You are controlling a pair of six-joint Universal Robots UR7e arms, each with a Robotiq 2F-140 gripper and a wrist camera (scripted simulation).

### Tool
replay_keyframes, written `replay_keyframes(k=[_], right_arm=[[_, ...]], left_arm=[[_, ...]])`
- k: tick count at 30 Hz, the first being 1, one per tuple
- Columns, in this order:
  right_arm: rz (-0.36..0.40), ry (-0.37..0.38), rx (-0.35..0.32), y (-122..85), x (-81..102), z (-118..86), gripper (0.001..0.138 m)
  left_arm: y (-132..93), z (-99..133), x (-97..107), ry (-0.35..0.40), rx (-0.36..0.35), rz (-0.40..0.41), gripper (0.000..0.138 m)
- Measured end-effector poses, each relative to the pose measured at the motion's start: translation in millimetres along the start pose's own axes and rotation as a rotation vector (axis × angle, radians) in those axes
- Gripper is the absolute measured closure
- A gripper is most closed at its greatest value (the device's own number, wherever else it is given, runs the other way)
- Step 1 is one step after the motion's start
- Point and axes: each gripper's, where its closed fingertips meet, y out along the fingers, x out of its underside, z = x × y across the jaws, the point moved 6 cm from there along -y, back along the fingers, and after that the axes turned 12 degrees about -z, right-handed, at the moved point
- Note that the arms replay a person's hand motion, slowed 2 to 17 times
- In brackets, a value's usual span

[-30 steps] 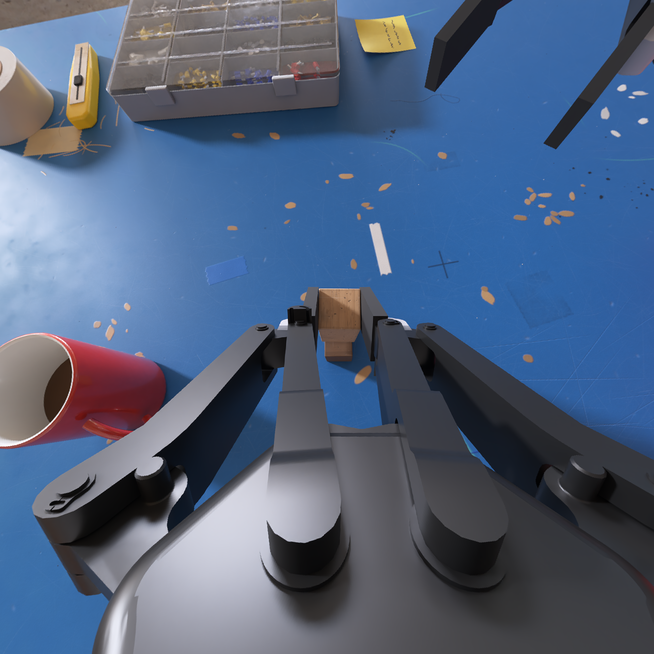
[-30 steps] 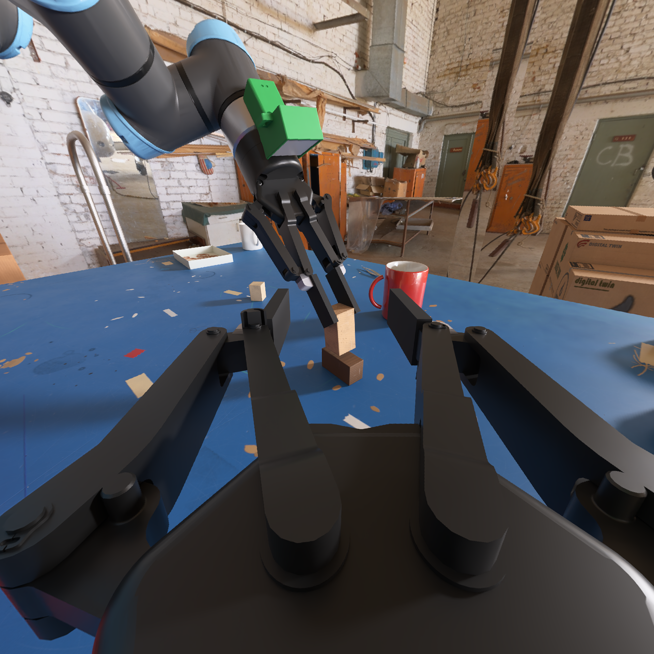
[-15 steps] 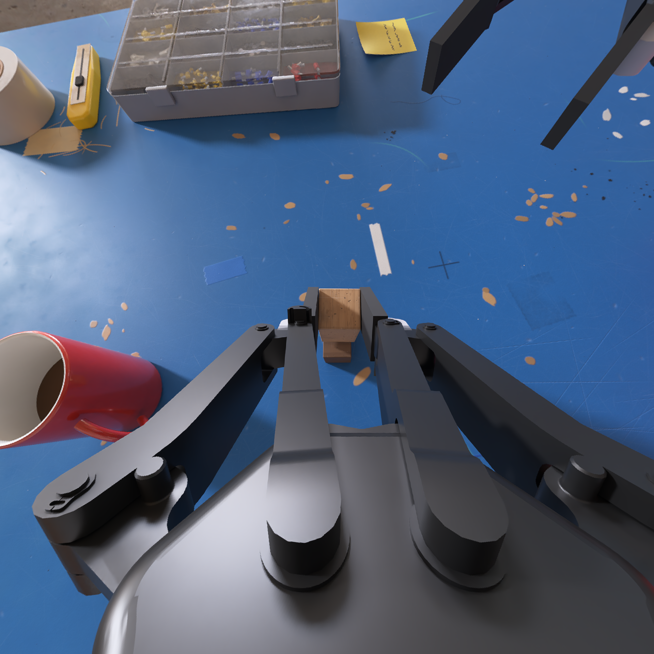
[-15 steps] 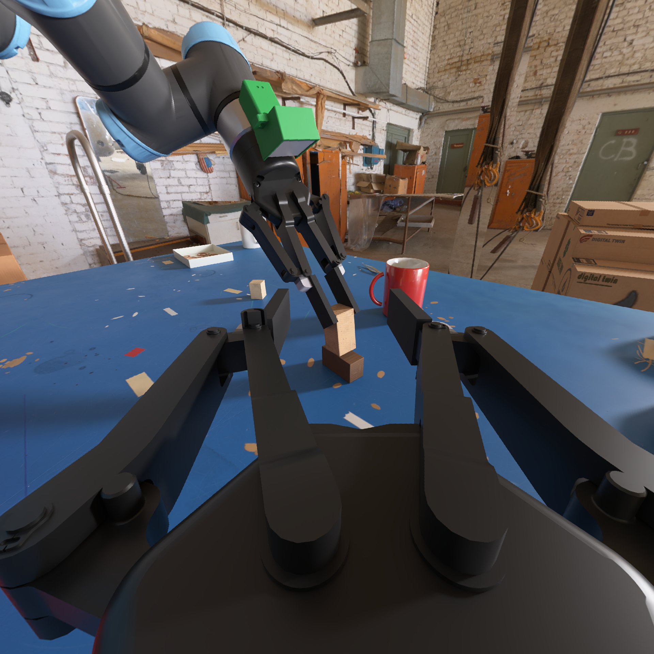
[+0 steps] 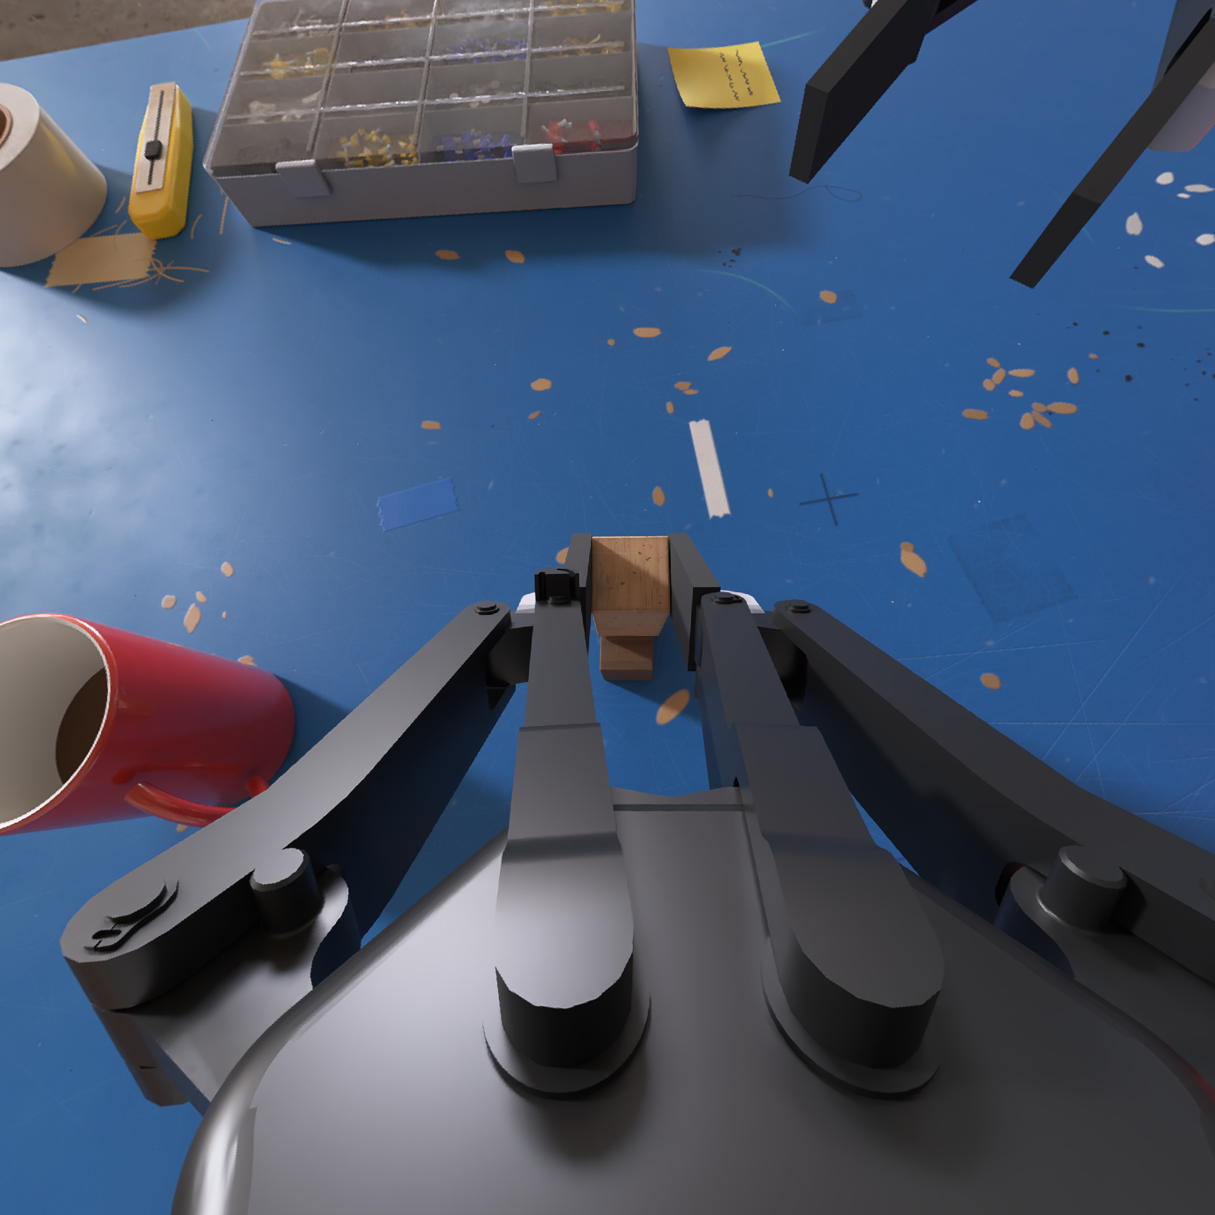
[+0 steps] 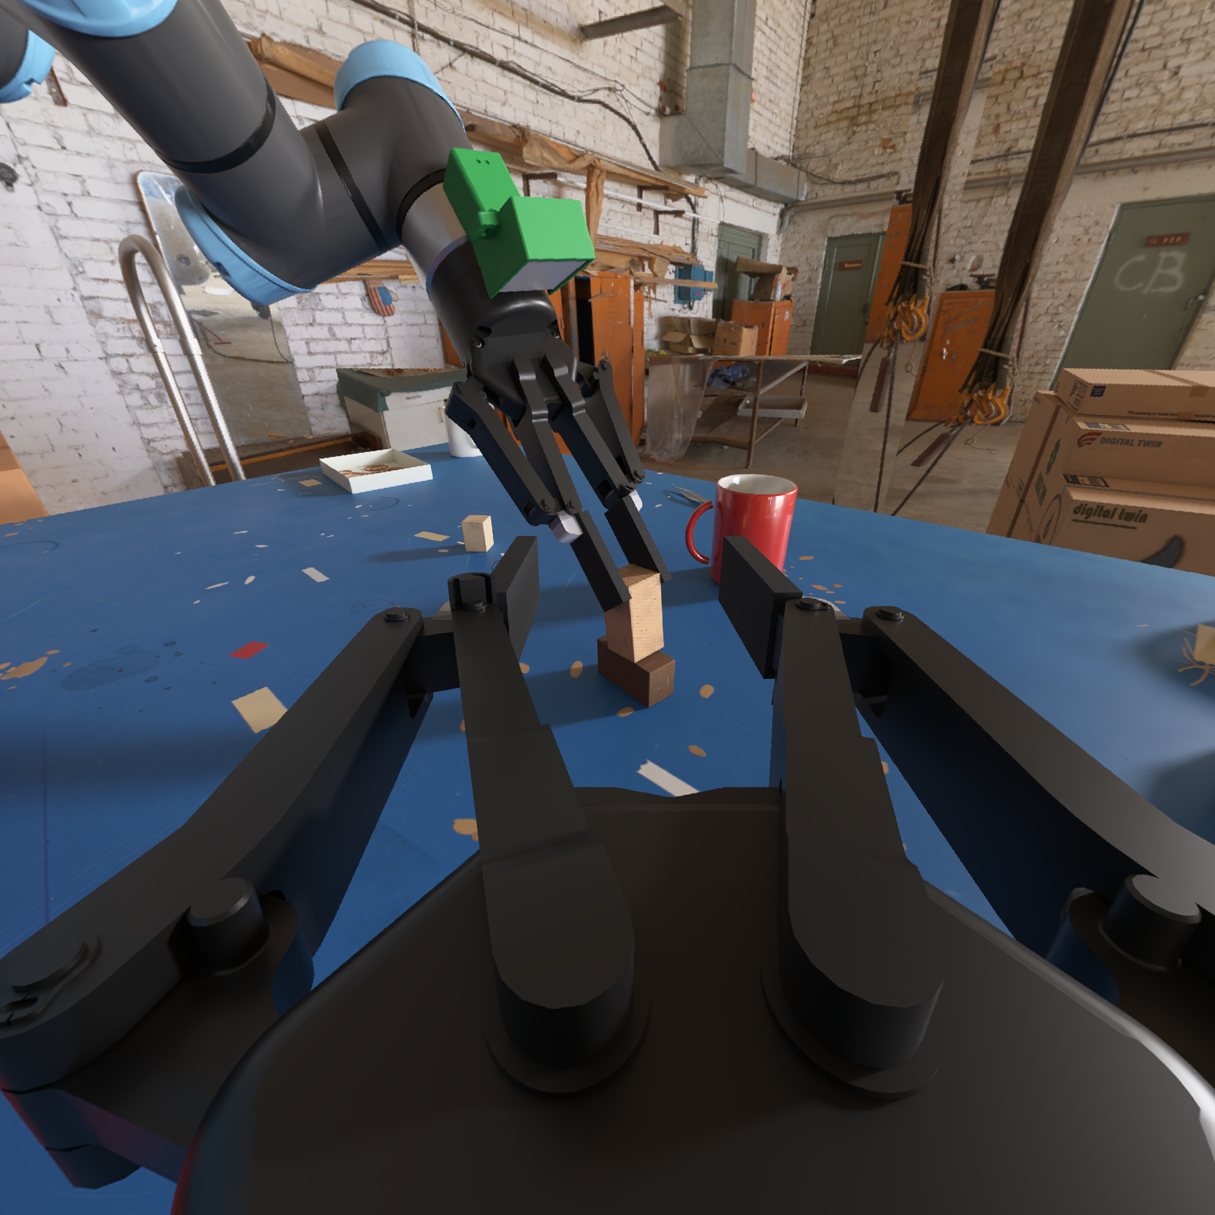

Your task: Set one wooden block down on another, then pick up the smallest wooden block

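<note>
The left gripper (image 5: 630, 595) is still clenching the pale block (image 6: 634, 621), now just above the dark block (image 6: 636, 677); 1 release remains. The right gripper (image 6: 628, 595) is hanging open.

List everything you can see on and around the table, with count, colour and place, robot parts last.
Light wooden block: one, tan, above the dark block, gripped.
Dark wooden block: one, brown, table centre.
Small wooden block: one, pale, far side, alone.
Mug: one, red, upright behind the blocks.
Parts organiser: one, grey.
Utility knife: one, yellow, beside organiser.
Tape roll: one, beige.
Sticky note: one, yellow.
Tray: one, white, far edge.
Cardboard boxes: several, brown, off the table.
Left hand: shut on light block.
Right hand: open, hovering.
</note>
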Motion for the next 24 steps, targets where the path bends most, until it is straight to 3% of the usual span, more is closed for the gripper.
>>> replay_keyframes(k=[24], right_arm=[[-0.015, -0.002, -0.011, 3.0, 2.1, -1.1, 0.066]], left_arm=[[-0.2, -3.4, -0.6, 0.01, 0.01, -0.033, 0.108]])
